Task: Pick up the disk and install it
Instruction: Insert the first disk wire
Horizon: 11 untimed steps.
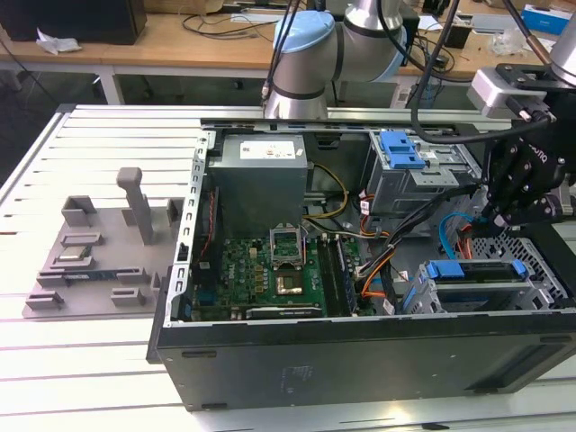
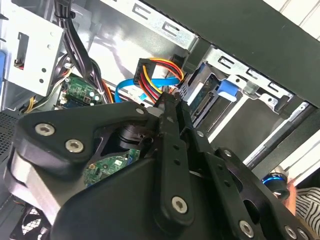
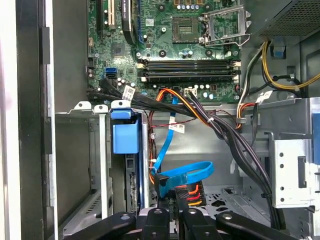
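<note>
Hovering inside the open computer case (image 1: pixel 360 351), the gripper (image 3: pixel 172 212) has its jaws closed on the end of the blue cable; the disk (image 1: pixel 475 272) sits slotted in the drive cage (image 1: pixel 540 288) alongside.

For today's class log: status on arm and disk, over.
Gripper low over drive cage. Disk sits in cage, blue rail showing. Blue and orange cables bunched right at the gripper.
</note>
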{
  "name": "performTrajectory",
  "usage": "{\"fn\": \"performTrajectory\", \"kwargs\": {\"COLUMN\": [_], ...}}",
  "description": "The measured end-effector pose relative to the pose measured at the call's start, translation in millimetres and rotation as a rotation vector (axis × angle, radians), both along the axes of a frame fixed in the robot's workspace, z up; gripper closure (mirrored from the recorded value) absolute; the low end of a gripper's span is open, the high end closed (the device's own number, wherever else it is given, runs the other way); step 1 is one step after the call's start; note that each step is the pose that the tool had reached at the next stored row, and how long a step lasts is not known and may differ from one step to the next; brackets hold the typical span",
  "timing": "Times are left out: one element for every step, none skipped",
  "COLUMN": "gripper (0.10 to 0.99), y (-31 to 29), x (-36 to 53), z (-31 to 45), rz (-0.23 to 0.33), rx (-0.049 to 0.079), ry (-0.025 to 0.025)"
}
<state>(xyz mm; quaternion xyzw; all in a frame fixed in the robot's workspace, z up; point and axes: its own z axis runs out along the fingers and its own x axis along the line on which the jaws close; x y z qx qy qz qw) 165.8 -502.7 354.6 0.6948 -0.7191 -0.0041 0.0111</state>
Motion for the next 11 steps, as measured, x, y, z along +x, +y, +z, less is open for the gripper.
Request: {"fn": "performTrajectory", "kwargs": {"gripper": [0.918,0.918,0.918,0.918,0.918,0.918,0.918,0.918,0.918,0.918,0.918], "y": [0.0,0.0,-0.4,-6.0,-11.3,-16.0,-17.0,-18.4,-20.4,-21.3,-22.3], "x": [0.0,0.0,0.0,0.0,0.0,0.0,0.0,0.0,0.0,0.0,0.0], "z": [0.0,0.0,0.0,0.0,0.0,0.0,0.0,0.0,0.0,0.0,-0.1], "rz": [0.000,0.000,0.000,0.000,0.000,0.000,0.000,0.000,0.000,0.000,0.000], "rx": [0.000,-0.001,-0.001,-0.001,-0.001,-0.001,-0.001,-0.001,-0.001,-0.001,-0.001], "ry": [0.0000,0.0000,0.0000,0.0001,0.0000,0.0000,0.0000,0.0000,0.0000,0.0000,0.0000]}}
